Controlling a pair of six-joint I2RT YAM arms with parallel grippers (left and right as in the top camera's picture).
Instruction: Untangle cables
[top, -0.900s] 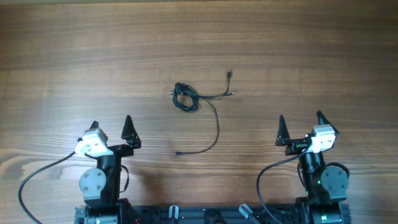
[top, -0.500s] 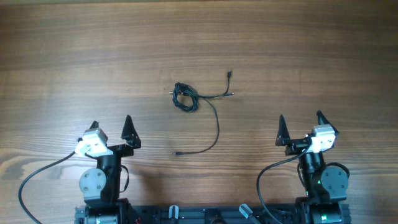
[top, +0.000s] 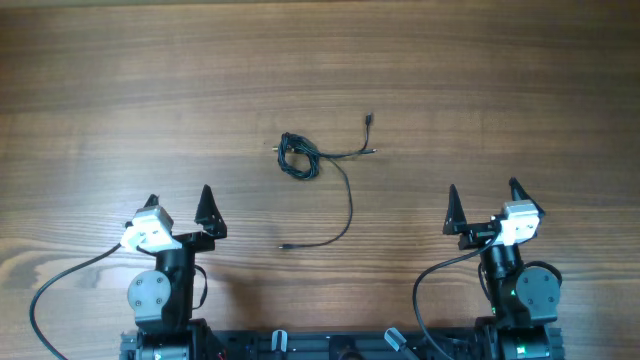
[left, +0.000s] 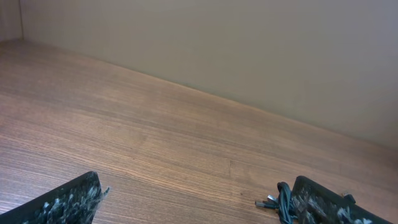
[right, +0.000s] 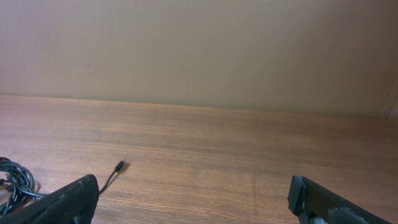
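Note:
The cables (top: 298, 156) are thin black wires knotted in a small bundle at the table's middle. Short strands with plug ends run right from the knot, and one long strand (top: 347, 205) curves down to a plug at the front. My left gripper (top: 180, 198) is open and empty at the front left, well clear of the bundle. My right gripper (top: 482, 193) is open and empty at the front right. The left wrist view shows the knot (left: 285, 199) beside my right fingertip. The right wrist view shows the bundle's edge (right: 13, 180) at far left and one plug end (right: 120, 165).
Thicker black arm cables (top: 60, 280) loop near the arm bases at the front edge. A plain beige wall (right: 199, 50) stands behind the wooden table (top: 500, 80).

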